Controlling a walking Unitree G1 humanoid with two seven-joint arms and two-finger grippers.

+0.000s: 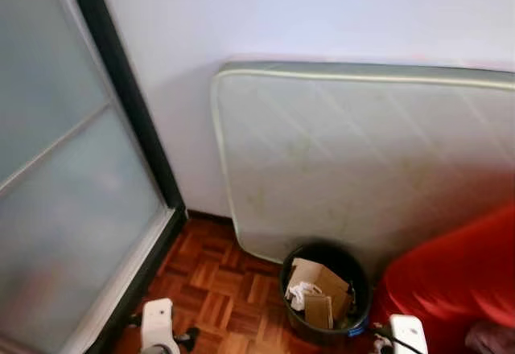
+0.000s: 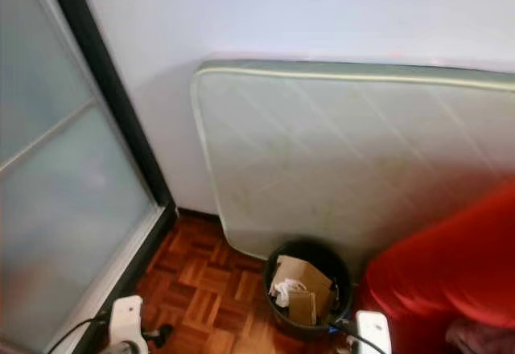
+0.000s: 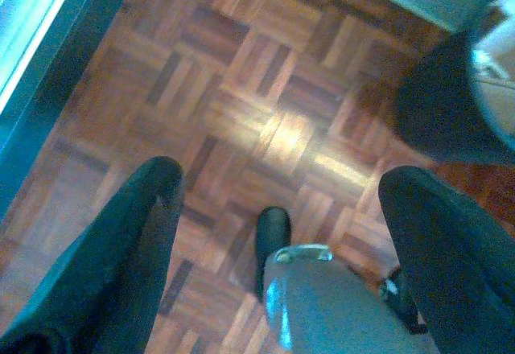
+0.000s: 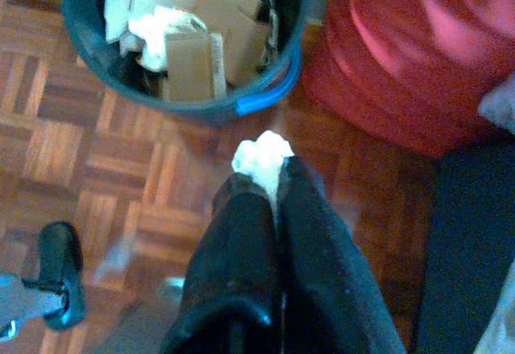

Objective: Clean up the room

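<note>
In the corner of the room, a pale quilted mattress (image 1: 370, 161) stands on its long edge, leaning against the white wall (image 1: 282, 16). To the robot's left runs a frosted glass sliding door (image 1: 64, 177) in a dark frame. A red cushion or beanbag (image 1: 459, 277) sits on the parquet floor (image 1: 217, 290) at the right, just beside the bin. The black waste bin (image 1: 325, 291) stands on the floor directly in front of the mattress's lower edge; it already holds folded brown cardboard (image 1: 320, 286) and some crumpled white paper (image 1: 299, 294), so part of the tidying appears to be done.

The right gripper (image 4: 273, 181) hangs above the floor just short of the bin's rim, its two black fingers pressed together on a small wad of white tissue (image 4: 261, 154) that protrudes from the tips. The wad lies near the bin but is not yet over its opening. The left gripper (image 3: 278, 217) points down at bare parquet with its fingers spread wide and nothing between them.

Judged from this arrangement, the step in hand is disposal of the tissue: the wad is picked up and carried to the bin, and what remains is to bring it over the opening and let it drop. Whether other litter lies elsewhere in the room cannot be told.
</note>
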